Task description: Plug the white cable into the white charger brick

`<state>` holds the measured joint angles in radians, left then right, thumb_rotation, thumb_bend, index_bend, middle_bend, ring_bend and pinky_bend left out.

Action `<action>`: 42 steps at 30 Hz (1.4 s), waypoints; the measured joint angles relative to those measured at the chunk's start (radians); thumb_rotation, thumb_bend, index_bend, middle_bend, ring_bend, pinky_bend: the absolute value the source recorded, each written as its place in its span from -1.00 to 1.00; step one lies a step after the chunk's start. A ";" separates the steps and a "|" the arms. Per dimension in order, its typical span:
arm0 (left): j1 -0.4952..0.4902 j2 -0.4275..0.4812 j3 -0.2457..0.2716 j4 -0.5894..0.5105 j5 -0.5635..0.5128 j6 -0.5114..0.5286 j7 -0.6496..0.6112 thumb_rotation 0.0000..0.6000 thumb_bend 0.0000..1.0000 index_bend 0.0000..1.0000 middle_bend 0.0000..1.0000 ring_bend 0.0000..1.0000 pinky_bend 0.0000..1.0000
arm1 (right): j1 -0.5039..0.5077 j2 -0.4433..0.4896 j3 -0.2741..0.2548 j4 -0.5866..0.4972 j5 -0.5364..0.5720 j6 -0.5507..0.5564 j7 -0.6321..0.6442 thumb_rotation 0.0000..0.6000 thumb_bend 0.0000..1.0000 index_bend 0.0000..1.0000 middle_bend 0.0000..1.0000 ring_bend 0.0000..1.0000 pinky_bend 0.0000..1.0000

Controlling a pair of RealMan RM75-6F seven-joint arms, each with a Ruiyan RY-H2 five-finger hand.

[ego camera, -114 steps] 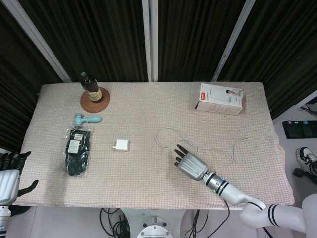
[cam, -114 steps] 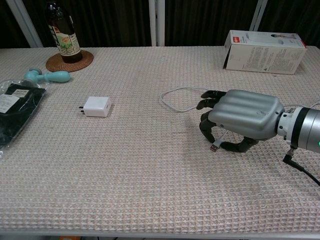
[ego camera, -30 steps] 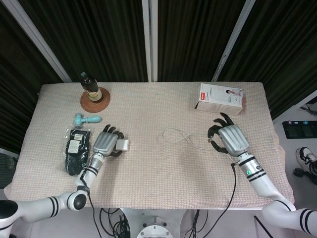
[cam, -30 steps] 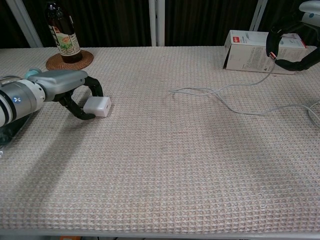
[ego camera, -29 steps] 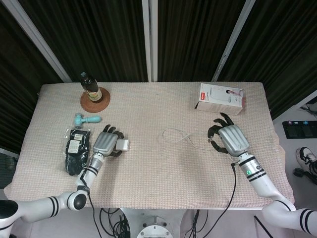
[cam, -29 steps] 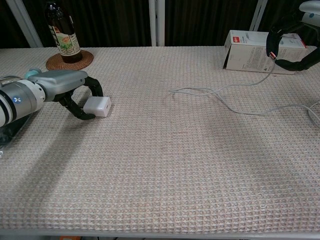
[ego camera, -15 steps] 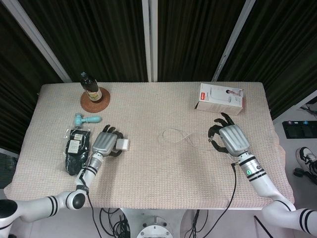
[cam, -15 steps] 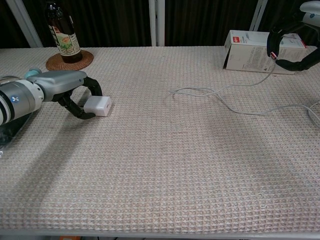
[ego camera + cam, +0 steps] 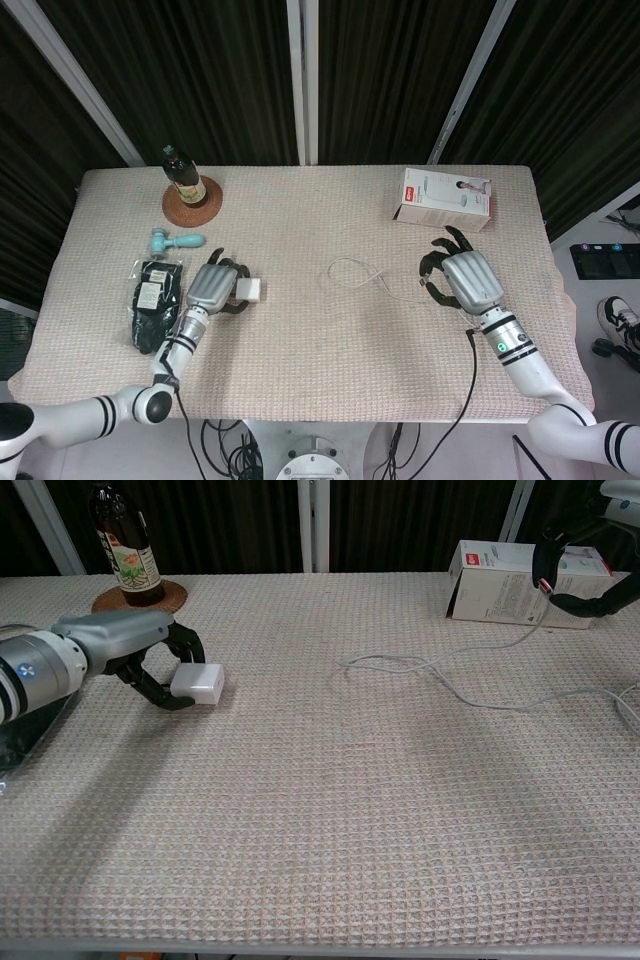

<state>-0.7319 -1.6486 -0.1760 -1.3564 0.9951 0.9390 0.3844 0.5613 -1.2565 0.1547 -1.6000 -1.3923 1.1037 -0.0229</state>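
Observation:
My left hand (image 9: 212,287) (image 9: 120,645) grips the white charger brick (image 9: 248,289) (image 9: 197,681) and holds it just above the table at the left. My right hand (image 9: 464,281) (image 9: 585,575) is raised at the right and pinches the plug end of the white cable (image 9: 365,273) (image 9: 440,668). The cable hangs down from that hand and trails in a loop across the middle of the cloth, then off to the right.
A white product box (image 9: 445,198) (image 9: 515,583) lies at the back right, just behind my right hand. A brown bottle (image 9: 181,176) (image 9: 118,545) stands on a round coaster at the back left. A teal handle (image 9: 172,240) and a black packet (image 9: 155,302) lie at the left.
My left hand has closed on the charger brick and lifted it slightly off the cloth. My right hand has raised the cable plug and moved to the right.

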 measured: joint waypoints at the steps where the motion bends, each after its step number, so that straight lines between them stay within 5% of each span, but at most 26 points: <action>1: 0.000 0.004 -0.001 -0.012 -0.001 0.006 0.007 0.72 -0.47 -0.09 -0.12 -0.56 -0.88 | 0.003 0.000 0.001 -0.003 -0.001 -0.003 -0.001 1.00 -0.33 0.25 -0.05 -0.60 -0.91; 10: -0.009 0.047 -0.024 -0.165 -0.065 0.074 0.135 0.58 -0.50 -0.09 -0.12 -0.56 -0.88 | 0.081 -0.033 0.035 -0.047 0.046 -0.103 -0.038 1.00 -0.33 0.25 -0.05 -0.60 -0.91; 22: -0.020 0.081 -0.068 -0.336 -0.122 0.215 0.230 0.56 -0.50 -0.07 -0.11 -0.54 -0.87 | 0.287 -0.140 0.123 -0.046 0.388 -0.273 -0.267 1.00 -0.33 0.26 -0.04 -0.58 -0.91; 42: -0.067 0.024 -0.113 -0.415 -0.156 0.365 0.358 0.56 -0.50 -0.07 -0.10 -0.53 -0.87 | 0.526 -0.332 0.203 0.028 0.771 -0.190 -0.472 1.00 -0.33 0.26 -0.04 -0.58 -0.91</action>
<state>-0.7987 -1.6248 -0.2889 -1.7712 0.8392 1.3044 0.7424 1.0874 -1.5884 0.3581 -1.5716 -0.6212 0.9141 -0.4950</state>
